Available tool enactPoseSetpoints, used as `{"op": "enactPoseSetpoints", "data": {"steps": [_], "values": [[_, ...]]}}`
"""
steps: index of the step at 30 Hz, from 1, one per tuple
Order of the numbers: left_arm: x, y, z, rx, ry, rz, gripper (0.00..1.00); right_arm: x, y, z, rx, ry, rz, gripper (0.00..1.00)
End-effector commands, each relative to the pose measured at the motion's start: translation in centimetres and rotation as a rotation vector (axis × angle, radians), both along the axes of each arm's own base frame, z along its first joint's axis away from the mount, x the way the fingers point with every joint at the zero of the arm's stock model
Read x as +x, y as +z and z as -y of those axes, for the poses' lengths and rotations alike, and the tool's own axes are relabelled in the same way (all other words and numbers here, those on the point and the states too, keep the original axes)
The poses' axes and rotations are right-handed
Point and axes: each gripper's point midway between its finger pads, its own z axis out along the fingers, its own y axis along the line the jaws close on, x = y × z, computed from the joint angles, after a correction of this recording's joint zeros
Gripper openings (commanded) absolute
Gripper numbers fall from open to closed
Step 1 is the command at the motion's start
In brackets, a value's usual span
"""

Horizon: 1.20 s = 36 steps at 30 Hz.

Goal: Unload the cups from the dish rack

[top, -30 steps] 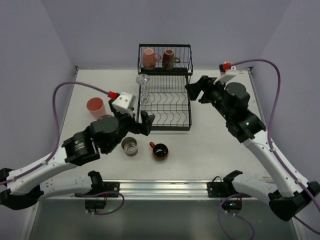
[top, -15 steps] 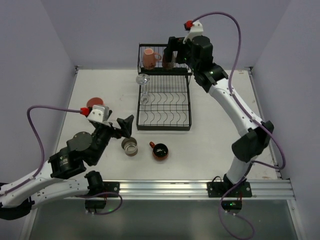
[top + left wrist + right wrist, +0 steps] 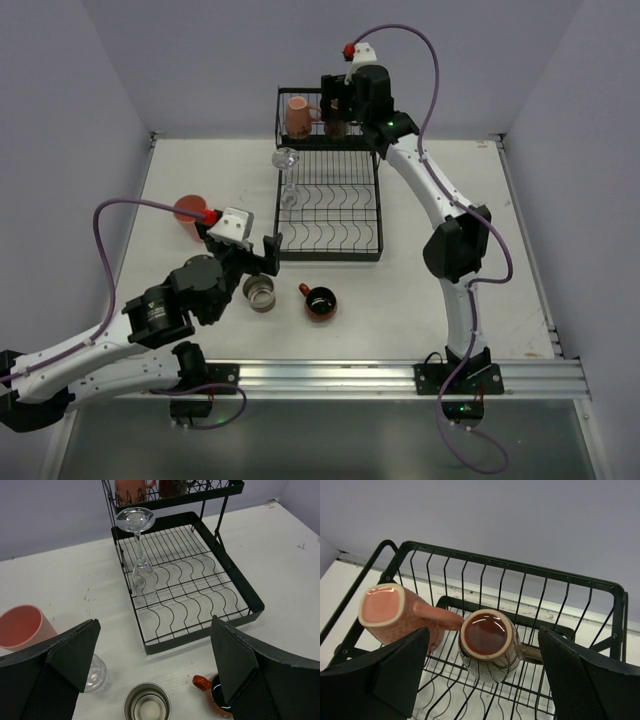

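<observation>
I am looking down on a white table with a black wire dish rack at its middle. The rack's raised basket tier is at the far end.

My right gripper is hovering over that basket with its jaws spread wide and nothing between them. In the right wrist view, the dark brown mug is sitting straight ahead of the gripper, centred in the gap between the two fingers. The mug is standing upside down with its base facing the camera, so its long axis is running along the gripper's line of approach. Its handle is pointing right.

The pink mug is leaning just to the left of it. Its handle is reaching toward the brown mug, and I cannot tell whether they are touching.

My left gripper, also wide and empty, is hanging at the near left, well apart from the basket. It is facing an upturned stemmed glass on the flat tier.

I am judging the right arm far nearer to the brown mug.
</observation>
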Motion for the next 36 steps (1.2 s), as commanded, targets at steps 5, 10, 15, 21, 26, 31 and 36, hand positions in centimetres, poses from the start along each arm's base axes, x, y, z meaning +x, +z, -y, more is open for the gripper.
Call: {"op": "enactPoseSetpoints", "data": {"steps": [5, 10, 15, 21, 26, 31, 36], "values": [[0.4, 0.7, -0.5, -0.019, 0.039, 0.031, 1.00, 1.0, 0.3, -0.1, 0.004, 0.001, 0.044, 0.86], [0.4, 0.7, -0.5, -0.023, 0.041, 0.032, 1.00, 1.7, -1.1, -0.2, -0.014, -0.013, 0.038, 0.83], [0.4, 0.6, -0.3, -0.025, 0.038, 0.029, 1.00, 2.2, -2.7, -0.3, -0.021, -0.013, 0.024, 0.81], [0.4, 0.8, -0.1, -0.036, 0.032, 0.029, 1.00, 2.0, -2.1, -0.1, 0.013, -0.027, 0.055, 0.69], [0.5, 0.8, 0.4, -0.044, 0.024, 0.022, 1.00, 1.9, 1.1, 0.3, 0.044, -0.043, 0.130, 0.48], [0.5, 1.5, 1.6, -0.082, -0.016, 0.023, 1.00, 0.7, 6.2, 0.9, 0.106, -0.050, 0.226, 0.36], [0.5, 2.8, 3.4, -0.159, -0.066, 0.031, 0.94, -1.4, 11.6, 1.7, 0.187, -0.047, 0.330, 0.32]]}}
